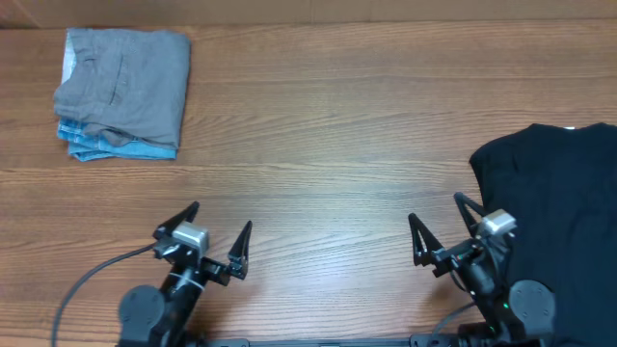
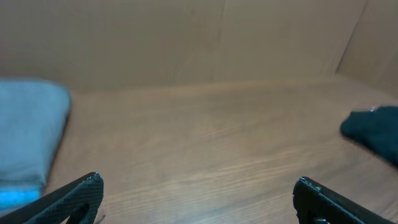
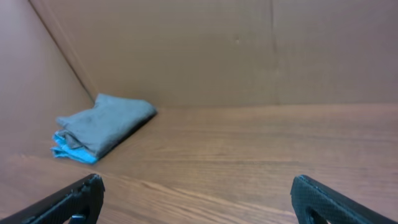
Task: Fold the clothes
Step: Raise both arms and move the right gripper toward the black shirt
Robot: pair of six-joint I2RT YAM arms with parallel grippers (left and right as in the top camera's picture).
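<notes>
While left end effector [image 1: 220,218] and right end effector [image 1: 436,210] hang released, empty, black shirt [image 1: 564,193] looks soft, light; pinch a corner.

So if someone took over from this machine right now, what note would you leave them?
Both open and empty: left tool over the table, right tool close to the black shirt.
Done: a grey garment folded, stacked on a folded light blue garment, far left corner.
Left: the black shirt lies rumpled at the right edge, partly out of frame, not yet folded.
</notes>
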